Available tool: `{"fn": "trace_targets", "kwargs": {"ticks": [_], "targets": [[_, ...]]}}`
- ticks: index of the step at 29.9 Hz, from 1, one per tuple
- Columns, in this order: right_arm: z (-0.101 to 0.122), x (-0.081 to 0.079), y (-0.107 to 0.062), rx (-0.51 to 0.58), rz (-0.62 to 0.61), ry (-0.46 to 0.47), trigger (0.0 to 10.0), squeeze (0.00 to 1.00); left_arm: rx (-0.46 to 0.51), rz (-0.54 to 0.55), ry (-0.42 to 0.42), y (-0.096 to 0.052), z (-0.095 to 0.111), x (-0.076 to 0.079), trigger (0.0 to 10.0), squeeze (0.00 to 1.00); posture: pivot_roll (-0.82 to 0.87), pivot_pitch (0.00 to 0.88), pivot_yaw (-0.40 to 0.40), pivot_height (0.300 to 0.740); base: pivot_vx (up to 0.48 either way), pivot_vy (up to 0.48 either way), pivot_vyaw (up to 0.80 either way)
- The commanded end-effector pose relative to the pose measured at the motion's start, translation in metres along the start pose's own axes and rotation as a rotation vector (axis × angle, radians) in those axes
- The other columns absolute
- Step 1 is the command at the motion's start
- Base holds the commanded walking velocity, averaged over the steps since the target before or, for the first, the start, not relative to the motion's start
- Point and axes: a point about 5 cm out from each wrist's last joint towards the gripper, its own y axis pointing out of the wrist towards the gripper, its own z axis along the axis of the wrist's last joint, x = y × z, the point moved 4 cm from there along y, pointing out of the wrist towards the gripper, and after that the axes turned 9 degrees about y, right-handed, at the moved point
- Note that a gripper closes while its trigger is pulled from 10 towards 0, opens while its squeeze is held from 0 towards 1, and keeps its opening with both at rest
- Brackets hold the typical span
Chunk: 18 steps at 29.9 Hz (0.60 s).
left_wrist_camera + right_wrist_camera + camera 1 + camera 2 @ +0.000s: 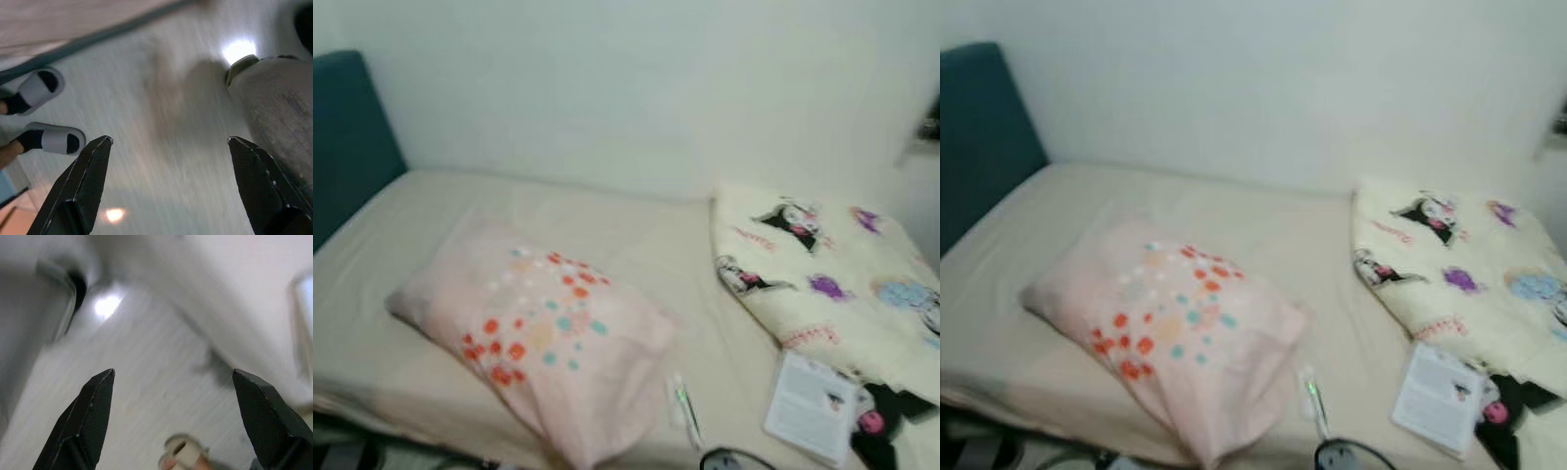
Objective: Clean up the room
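Right, you're facing a bed [372, 294] with a beige sheet against a white wall [636, 88], teal headboard [347, 137] at its left end. On it: a pink pillow [538, 338] with red and teal dots, a cream cartoon-print blanket [832, 284] to its right, a white leaflet [813, 403] at the blanket's near edge, and a small tube [683, 403] between pillow and leaflet. Left gripper [168, 142] hangs wide open over a pale floor, with a person's slippered feet [46, 115] nearby. Right gripper [173, 374] is also spread wide, holding nothing; its view is blurred.
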Motion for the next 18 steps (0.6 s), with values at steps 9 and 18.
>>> {"fn": "trace_targets", "kwargs": {"ticks": [9, 18], "targets": [[-0.001, -0.004, 0.000, 0.062, -0.048, 0.232, 10.0, 0.00, -0.055, -0.039, 0.016, -0.002, -0.013, 0.017, 10.0, 0.00, -0.04, 0.000, -0.073, 0.740, 0.000, 0.000, 0.00], [0.032, 0.052, -0.005, 0.147, -0.178, 0.282, 10.0, 0.00, -0.072, 0.030, -0.036, -0.003, -0.018, 0.012, 10.0, 0.00, -0.04, 0.000, -0.070, 0.720, 0.000, 0.000, 0.00]]}}
